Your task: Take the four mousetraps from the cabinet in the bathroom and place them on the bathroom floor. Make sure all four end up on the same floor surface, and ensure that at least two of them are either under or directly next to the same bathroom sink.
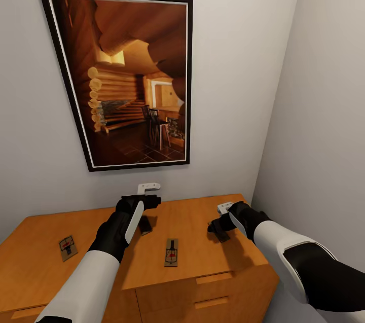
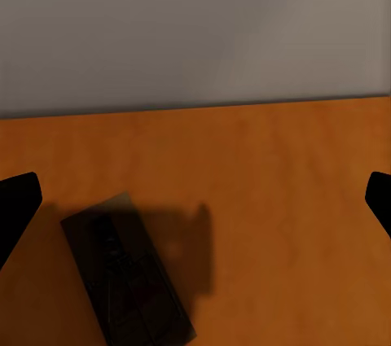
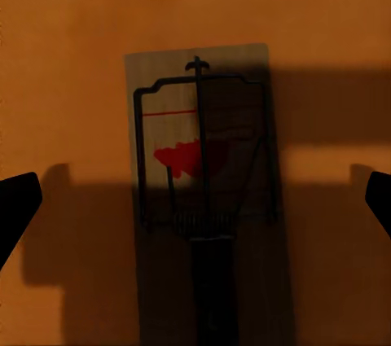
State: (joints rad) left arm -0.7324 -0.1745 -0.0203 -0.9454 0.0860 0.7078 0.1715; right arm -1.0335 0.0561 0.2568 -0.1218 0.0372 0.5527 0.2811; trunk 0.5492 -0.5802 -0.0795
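Orange-brown cabinet top carries the mousetraps. Both hands hover spread and empty, left hand beside a shadowed trap, right hand straddling another. Thin boards may slide from closing fingers rather than lift.

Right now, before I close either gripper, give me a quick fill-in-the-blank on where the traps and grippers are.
1. The mousetraps lie on top of the ___ cabinet.
2. Both grippers, left and right, have their fingers ___.
3. In the right wrist view, the trap under the gripper has a ___ patch on its board.
4. On the wall behind the cabinet hangs a framed ___.

Missing words: orange-brown; open; red; picture
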